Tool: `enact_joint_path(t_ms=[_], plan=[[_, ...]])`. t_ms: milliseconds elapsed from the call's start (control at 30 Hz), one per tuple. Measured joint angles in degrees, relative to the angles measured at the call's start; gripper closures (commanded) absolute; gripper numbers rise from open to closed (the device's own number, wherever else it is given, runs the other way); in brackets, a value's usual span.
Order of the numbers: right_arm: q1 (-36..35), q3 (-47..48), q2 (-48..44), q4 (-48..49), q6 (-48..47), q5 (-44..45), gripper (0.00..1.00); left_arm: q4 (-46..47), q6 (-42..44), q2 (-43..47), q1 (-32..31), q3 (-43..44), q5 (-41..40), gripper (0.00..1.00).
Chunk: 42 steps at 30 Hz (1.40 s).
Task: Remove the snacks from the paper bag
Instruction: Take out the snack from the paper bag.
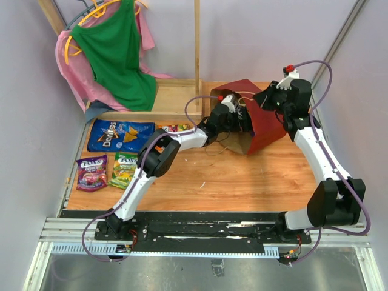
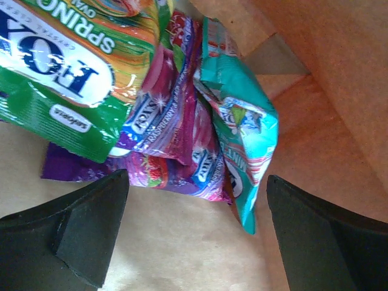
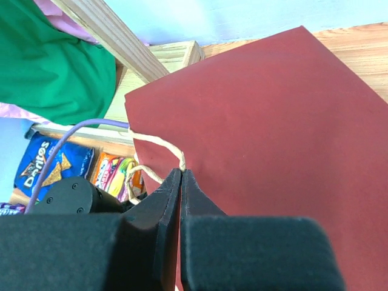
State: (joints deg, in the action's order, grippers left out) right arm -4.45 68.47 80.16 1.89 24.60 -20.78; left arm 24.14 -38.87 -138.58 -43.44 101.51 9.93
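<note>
The light, crease-prone paper bag point(image 1: 262, 121) lies tipped on the bench point(image 1: 242, 182), its rope handle pinched by the right gripper point(image 3: 180, 177), jaws pressed together. Inside it, the left gripper point(image 2: 194, 194) is held with jaws spread before slippery, soft packets point(image 2: 176, 121); the lower edge of the teal packet point(image 2: 245, 130) is judged the best hold.

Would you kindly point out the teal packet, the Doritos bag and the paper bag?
teal packet point(image 2: 242, 136), left wrist view, its front face.
Doritos bag point(image 1: 120, 136), top view, its middle.
paper bag point(image 3: 285, 121), right wrist view, red side.
</note>
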Motion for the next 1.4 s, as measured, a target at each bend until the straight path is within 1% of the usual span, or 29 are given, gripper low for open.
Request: enact_joint_path(t_ms=[200,500,767,967,1067,1133,1333,1367,1400], plan=[[0.00,-0.52,0.00,1.46,1.42,-1.31,0.99,0.39,-3.02,0.00,-1.29,-0.07,-2.95,0.00],[-0.02,-0.52,0.00,2.64,2.56,-2.36,0.99,-4.13,-6.67,-0.04,-1.62,-0.42,-13.35,0.00],[-0.04,-0.52,0.02,2.78,2.71,-2.80,0.99,-5.79,-10.64,-1.33,-1.64,-0.55,-18.69,0.00],[-0.09,-0.52,0.02,2.99,3.02,-3.23,0.99,-3.41,-12.72,-1.38,-1.77,-2.01,-23.37,0.02],[-0.44,-0.52,0.02,3.13,3.28,-3.26,0.99,-1.77,-12.83,-1.86,-1.77,-2.05,-25.68,0.05],[-0.50,-0.52,0.02,3.26,3.45,-3.28,0.99,-0.83,-12.79,-2.80,-1.75,-1.38,-26.93,0.11],[-0.70,-0.52,0.02,3.54,3.69,-3.34,0.99,1.01,-12.50,-7.67,-1.75,4.66,-28.28,0.25],[-0.70,-0.52,0.02,3.58,3.69,-3.39,0.99,1.09,-12.41,-8.20,-1.75,5.38,-28.33,0.30],[-0.72,-0.52,0.02,3.65,3.72,-3.43,0.99,1.29,-12.39,-8.59,-1.75,5.84,-28.33,0.37]])
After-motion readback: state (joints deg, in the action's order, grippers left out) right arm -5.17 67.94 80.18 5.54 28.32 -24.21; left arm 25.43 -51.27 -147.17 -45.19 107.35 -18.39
